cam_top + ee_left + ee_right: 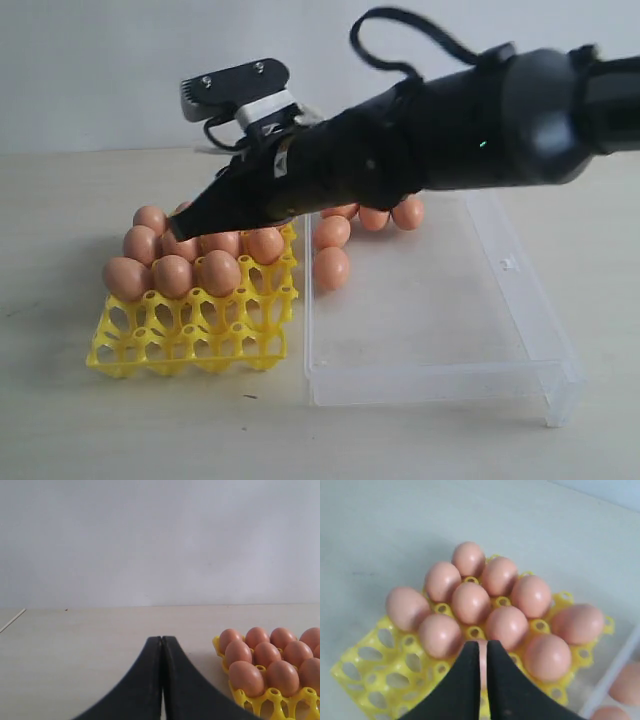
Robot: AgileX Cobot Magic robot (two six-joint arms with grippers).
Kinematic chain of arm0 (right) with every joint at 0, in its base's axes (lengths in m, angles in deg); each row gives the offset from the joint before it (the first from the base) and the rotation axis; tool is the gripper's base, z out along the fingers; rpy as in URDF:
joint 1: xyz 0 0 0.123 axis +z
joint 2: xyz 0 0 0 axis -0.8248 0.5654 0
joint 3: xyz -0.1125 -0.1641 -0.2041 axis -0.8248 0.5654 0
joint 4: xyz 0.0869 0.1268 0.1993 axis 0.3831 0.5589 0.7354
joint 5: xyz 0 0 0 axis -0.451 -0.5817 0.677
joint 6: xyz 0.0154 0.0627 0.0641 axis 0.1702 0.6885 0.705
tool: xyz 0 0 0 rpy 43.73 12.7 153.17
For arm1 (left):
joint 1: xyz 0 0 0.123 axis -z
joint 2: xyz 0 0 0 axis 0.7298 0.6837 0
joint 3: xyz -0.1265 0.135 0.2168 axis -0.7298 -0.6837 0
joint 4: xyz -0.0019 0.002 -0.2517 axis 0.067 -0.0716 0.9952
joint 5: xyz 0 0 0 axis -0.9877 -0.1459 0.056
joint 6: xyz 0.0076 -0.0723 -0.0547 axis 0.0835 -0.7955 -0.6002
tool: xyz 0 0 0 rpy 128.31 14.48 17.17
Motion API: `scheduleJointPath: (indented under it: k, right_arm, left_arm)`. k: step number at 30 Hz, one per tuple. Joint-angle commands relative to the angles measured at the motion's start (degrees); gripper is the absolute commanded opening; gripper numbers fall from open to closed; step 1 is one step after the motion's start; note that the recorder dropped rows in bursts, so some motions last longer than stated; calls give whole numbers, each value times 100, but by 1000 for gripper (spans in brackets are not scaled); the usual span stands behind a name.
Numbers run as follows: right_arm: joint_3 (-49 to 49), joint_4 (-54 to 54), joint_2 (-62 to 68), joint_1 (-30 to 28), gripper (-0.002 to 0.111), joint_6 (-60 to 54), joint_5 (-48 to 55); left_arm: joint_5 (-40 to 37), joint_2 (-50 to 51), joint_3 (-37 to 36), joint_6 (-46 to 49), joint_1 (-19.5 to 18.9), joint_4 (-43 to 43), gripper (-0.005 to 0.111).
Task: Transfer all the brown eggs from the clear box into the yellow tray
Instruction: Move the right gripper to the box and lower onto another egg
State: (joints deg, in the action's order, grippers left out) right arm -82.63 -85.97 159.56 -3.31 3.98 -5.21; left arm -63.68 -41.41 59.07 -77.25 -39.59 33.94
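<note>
Your right gripper (480,645), jaws together and empty, hovers over the yellow tray (190,345). About ten brown eggs (470,602) sit in it; several remain in the clear box (440,378).

glossy black arm (470,130), looped black cable (440,35), tapered black fingers (465,680).

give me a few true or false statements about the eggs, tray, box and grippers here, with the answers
1. The near cups of the yellow tray are empty. True.
2. The clear box has no eggs in it. False: several brown eggs lie at its far end.
3. The right gripper is above the yellow tray. True.
4. The left gripper is wide open. False: its fingers are pressed together.
5. The right gripper holds an egg. False: it is shut on nothing.
</note>
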Motion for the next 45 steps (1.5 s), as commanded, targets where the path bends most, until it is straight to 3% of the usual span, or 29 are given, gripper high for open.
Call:
scheduleJointPath:
  k: [1, 5, 9, 18, 21, 45]
  right_arm:
    - [-63, -48, -345, -520, 0, -18, 1602]
    - [-450, -34, -237, -991, 0, -18, 3084]
    - [-663, 485, -41, -1347, 5, 229, 3367]
    - [-1176, 1891, 791, -1827, 48, 65, 3391]
    - [-1400, 1920, 1104, -1828, 54, 121, 3430]
    - [-2064, 1900, 2103, -1828, 56, 429, 3261]
  left_arm:
    - [13, -33, -19, -21, 15, 42, 0]
    - [13, -33, -19, -21, 15, 42, 0]
    - [13, -33, -19, -21, 15, 42, 0]
    - [13, -33, -19, -21, 15, 42, 0]
    - [13, -33, -19, -21, 15, 42, 0]
    - [13, -33, -19, -21, 15, 42, 0]
